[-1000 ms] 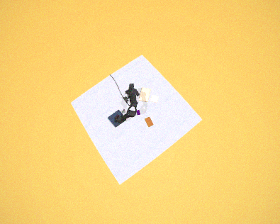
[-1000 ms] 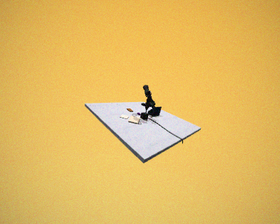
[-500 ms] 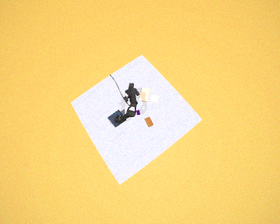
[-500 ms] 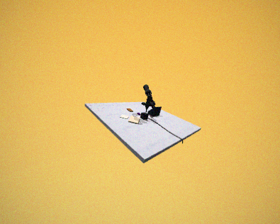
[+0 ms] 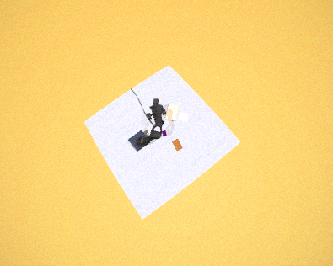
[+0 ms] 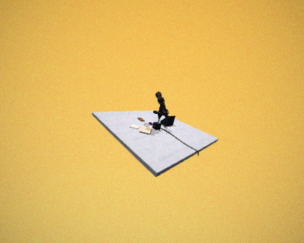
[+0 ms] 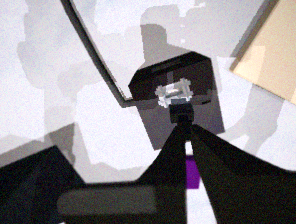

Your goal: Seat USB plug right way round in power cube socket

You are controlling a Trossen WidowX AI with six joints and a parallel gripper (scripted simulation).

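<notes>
The black power cube (image 7: 200, 85) (image 6: 156, 125) stands on the white table, with a silver socket (image 7: 173, 94) on its top. The socket's mouth shows, and the plug is not in it. My gripper (image 7: 185, 131) is shut on the small black USB plug (image 7: 182, 113). It holds the plug just over the socket's near edge; I cannot tell whether they touch. A black cable (image 7: 95, 55) (image 5: 137, 100) (image 6: 180, 140) runs from the cube's side across the table to its edge. The arm (image 5: 156, 114) (image 6: 161, 108) bends over the cube.
A beige box (image 7: 272, 55) (image 5: 172, 112) (image 6: 145, 130) lies close to the cube's right, with a white card (image 5: 183, 117) (image 6: 135, 126) beyond it. A small purple block (image 7: 192, 172) (image 5: 163, 133) lies under the fingers. An orange card (image 5: 177, 144) (image 6: 141, 119) lies further off. The arm's dark base (image 5: 136, 140) is near.
</notes>
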